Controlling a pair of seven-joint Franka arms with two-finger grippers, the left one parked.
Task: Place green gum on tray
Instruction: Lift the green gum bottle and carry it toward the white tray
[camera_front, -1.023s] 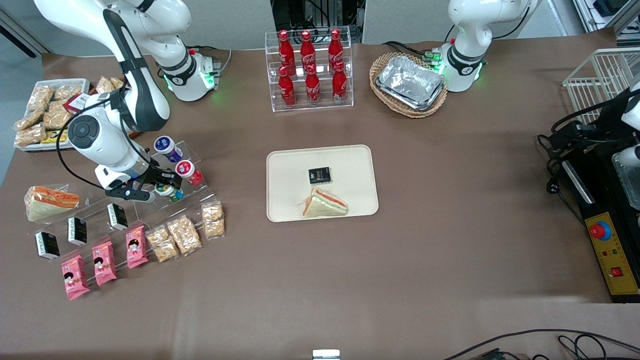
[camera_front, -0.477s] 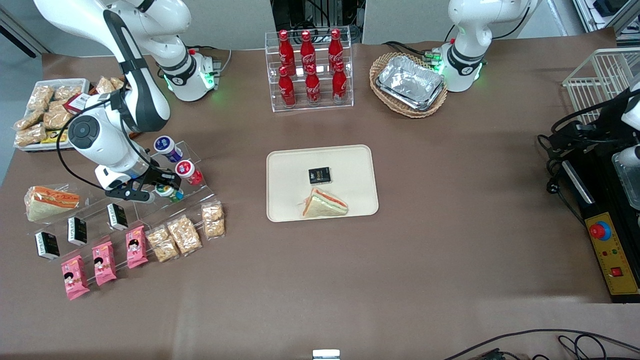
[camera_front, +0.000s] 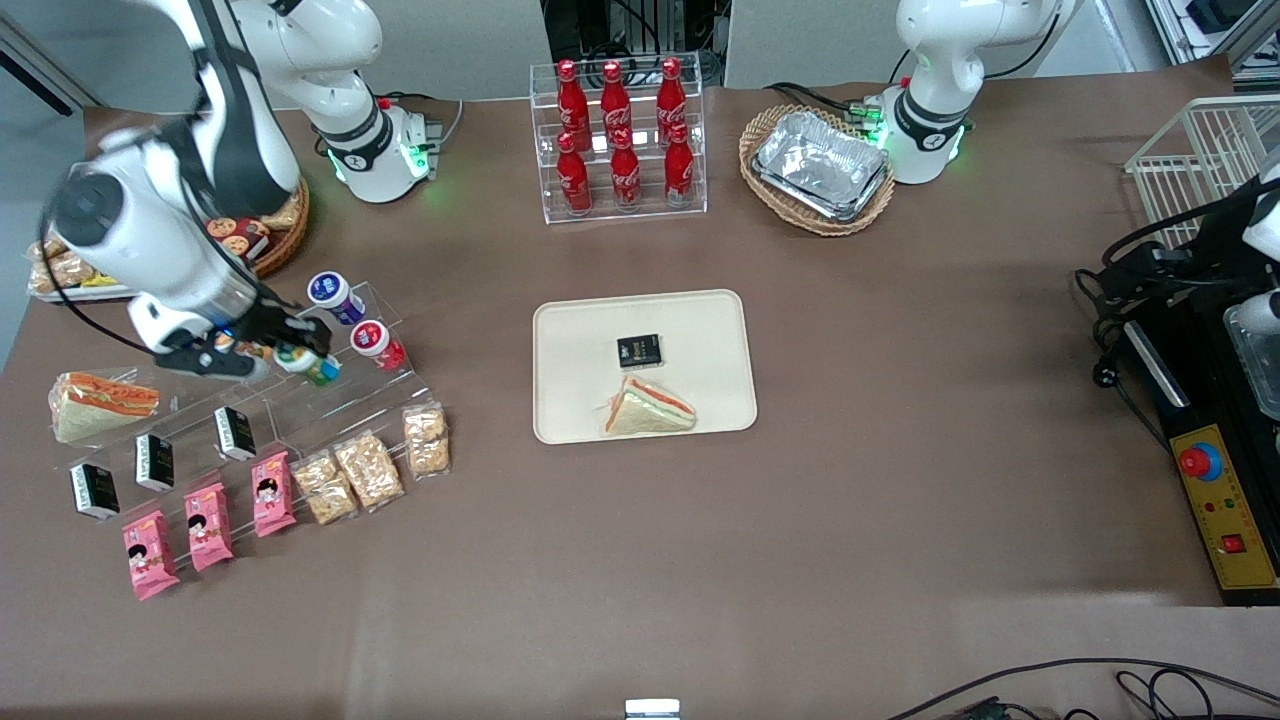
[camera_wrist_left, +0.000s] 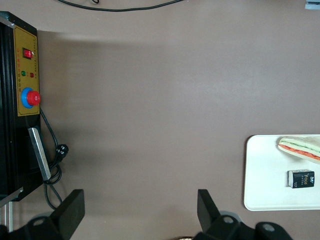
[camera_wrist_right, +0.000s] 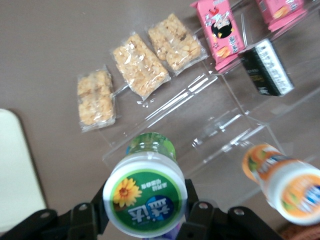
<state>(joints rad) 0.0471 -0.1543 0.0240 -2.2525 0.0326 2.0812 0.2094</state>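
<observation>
The green gum (camera_front: 318, 369), a small green canister with a white lid, is gripped by my right gripper (camera_front: 303, 361) and held above the clear acrylic stand (camera_front: 340, 395), beside the red canister (camera_front: 379, 343). In the right wrist view the gum's lid (camera_wrist_right: 145, 200) with its green flower print sits between the black fingers (camera_wrist_right: 87, 215) of the gripper (camera_wrist_right: 145, 212). The cream tray (camera_front: 580, 350) lies at the table's middle and holds a black box (camera_front: 639, 350) and a sandwich (camera_front: 648, 408). The tray's edge also shows in the right wrist view (camera_wrist_right: 15, 175) and in the left wrist view (camera_wrist_left: 267, 175).
A blue-lidded canister (camera_front: 330, 291) stands on the stand; an orange-lidded one (camera_wrist_right: 287, 182) shows close by. Snack bags (camera_front: 368, 468), pink packs (camera_front: 208, 525) and black boxes (camera_front: 155, 460) lie nearer the front camera. Cola bottles (camera_front: 618, 135) and foil trays (camera_front: 820, 165) stand at the back.
My gripper has risen off the stand with the green gum in it. The gum has left its slot.
</observation>
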